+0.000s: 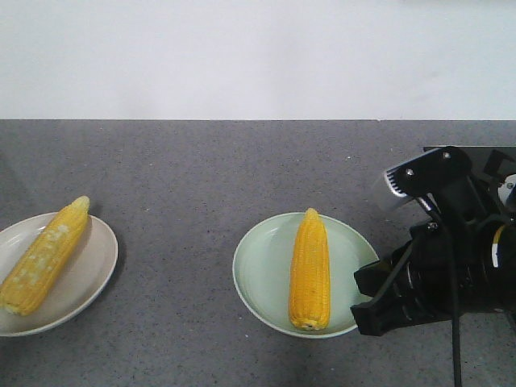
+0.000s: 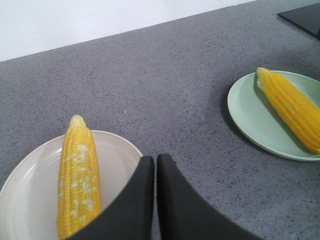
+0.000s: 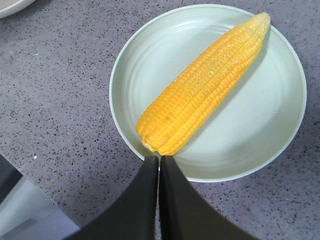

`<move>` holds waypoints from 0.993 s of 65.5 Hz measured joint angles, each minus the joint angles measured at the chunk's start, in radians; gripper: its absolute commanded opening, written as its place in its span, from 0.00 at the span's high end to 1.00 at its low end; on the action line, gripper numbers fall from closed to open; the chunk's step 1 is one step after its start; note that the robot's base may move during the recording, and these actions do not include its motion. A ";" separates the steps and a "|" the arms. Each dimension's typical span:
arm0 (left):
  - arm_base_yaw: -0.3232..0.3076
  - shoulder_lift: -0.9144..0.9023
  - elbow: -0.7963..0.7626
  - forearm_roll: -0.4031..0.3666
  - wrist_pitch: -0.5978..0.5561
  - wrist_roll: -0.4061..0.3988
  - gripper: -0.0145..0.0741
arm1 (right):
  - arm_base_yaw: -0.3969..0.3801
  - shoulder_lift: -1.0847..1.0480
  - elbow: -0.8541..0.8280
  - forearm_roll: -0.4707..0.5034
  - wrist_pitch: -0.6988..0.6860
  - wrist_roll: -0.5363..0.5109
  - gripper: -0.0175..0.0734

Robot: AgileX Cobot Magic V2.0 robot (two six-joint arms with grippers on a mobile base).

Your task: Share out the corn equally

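One corn cob point(image 1: 310, 270) lies on the pale green plate point(image 1: 258, 278) in the middle of the table. A second corn cob point(image 1: 44, 254), with whitish patches, lies on the beige plate point(image 1: 89, 274) at the left edge. My right gripper point(image 1: 364, 300) hangs just right of the green plate. In the right wrist view the right gripper point(image 3: 159, 160) is shut and empty, tips over the green plate's point(image 3: 260, 135) rim by the thick end of its corn point(image 3: 200, 87). My left gripper point(image 2: 155, 160) is shut and empty beside the beige plate point(image 2: 30, 195) and its corn point(image 2: 77, 175).
The grey speckled tabletop point(image 1: 201, 169) runs back to a white wall point(image 1: 242, 56). The right arm's black body point(image 1: 468, 242) fills the right edge. A dark flat object point(image 2: 302, 17) sits at the far right of the left wrist view, beyond the green plate point(image 2: 255, 125).
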 measured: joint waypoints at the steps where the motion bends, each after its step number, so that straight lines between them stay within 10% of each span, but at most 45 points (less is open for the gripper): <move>1: 0.000 -0.003 0.002 0.009 0.000 0.000 0.85 | 0.000 0.000 0.000 0.000 0.000 0.000 0.82; 20: 0.052 -0.194 0.179 0.251 -0.160 -0.208 0.85 | 0.000 0.000 0.000 0.000 0.002 0.000 0.82; 65: 0.191 -0.624 0.781 0.265 -0.750 -0.330 0.85 | 0.000 0.000 0.000 0.001 0.005 0.000 0.82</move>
